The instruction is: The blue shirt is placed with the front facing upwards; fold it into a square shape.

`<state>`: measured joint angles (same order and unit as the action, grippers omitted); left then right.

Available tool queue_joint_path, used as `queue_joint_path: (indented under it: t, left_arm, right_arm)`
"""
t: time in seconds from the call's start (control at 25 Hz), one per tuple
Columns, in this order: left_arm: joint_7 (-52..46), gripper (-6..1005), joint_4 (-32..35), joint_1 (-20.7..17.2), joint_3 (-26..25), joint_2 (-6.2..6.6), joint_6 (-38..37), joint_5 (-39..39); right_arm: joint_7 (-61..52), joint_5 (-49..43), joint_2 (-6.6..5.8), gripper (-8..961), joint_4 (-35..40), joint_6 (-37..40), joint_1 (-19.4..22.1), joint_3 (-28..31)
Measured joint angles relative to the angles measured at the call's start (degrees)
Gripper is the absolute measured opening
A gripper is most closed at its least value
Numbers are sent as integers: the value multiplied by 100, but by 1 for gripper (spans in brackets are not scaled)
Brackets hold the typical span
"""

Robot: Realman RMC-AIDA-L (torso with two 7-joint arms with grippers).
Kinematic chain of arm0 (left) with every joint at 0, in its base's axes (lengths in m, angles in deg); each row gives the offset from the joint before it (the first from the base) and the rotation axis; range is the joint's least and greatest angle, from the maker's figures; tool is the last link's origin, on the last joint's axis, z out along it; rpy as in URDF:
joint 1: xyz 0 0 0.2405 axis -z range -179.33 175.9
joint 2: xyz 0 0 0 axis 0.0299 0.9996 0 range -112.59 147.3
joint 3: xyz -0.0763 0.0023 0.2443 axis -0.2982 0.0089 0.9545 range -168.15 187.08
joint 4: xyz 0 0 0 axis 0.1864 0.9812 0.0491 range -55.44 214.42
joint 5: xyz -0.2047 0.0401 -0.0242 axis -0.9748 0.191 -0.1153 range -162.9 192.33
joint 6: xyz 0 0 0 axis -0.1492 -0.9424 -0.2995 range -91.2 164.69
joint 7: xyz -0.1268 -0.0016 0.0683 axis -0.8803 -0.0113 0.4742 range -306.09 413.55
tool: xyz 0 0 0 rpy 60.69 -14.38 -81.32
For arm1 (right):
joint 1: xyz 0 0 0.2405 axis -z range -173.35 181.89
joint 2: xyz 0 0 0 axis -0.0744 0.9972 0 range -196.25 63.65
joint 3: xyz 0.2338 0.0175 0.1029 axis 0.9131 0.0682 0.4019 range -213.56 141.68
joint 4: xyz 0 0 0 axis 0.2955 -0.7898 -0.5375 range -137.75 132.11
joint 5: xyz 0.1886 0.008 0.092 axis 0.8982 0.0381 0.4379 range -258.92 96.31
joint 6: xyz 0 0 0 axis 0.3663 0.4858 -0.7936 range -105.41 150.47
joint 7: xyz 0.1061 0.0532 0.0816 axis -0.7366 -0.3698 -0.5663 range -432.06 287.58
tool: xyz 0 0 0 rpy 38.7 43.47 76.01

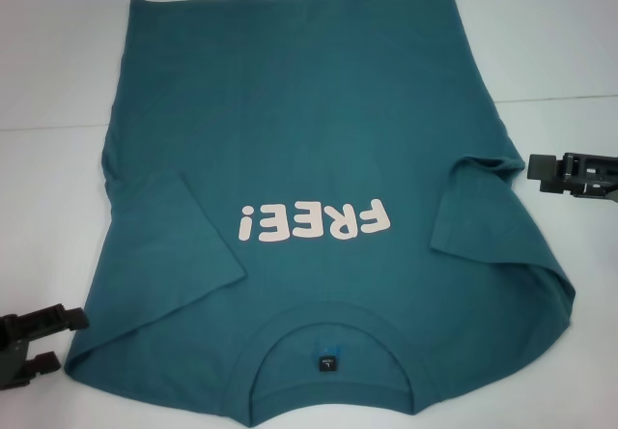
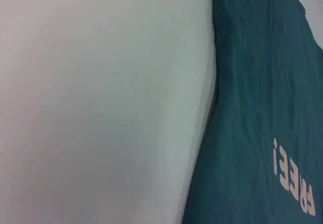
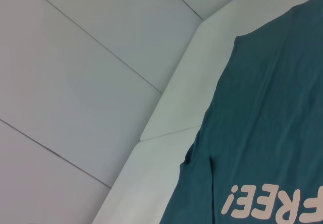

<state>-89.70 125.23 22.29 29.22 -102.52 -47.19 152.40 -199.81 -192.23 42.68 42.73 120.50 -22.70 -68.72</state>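
The blue shirt (image 1: 309, 139) lies flat on the white table (image 1: 48, 71), front up, its collar (image 1: 333, 323) nearest me and its hem at the far side. The pale "FREE!" print (image 1: 314, 223) reads upside down from here. Both short sleeves are folded inward over the body, one (image 1: 183, 245) on the left and one (image 1: 483, 207) on the right. My left gripper (image 1: 39, 344) hovers open just off the shirt's near left corner. Open too, my right gripper (image 1: 543, 174) sits beside the right sleeve fold, holding nothing. Each wrist view shows the shirt (image 2: 262, 82) (image 3: 272, 108) and its print.
A small dark label (image 1: 328, 362) sits inside the collar. Bare white tabletop (image 2: 101, 108) flanks the shirt on both sides. In the right wrist view the table edge (image 3: 176, 98) borders a pale tiled floor (image 3: 75, 82).
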Motion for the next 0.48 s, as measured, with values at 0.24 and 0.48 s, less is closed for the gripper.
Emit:
queue_joint_path:
  t: [0.24, 0.48]
  left_arm:
    - [74, 873, -62, 46, -3, 8, 8, -5]
    - [74, 873, -65, 49, -7, 9, 10, 5]
  right_arm:
    - [9, 0, 0, 884, -2, 0, 8, 0]
    - [11, 0, 0, 883, -2, 3, 8, 0]
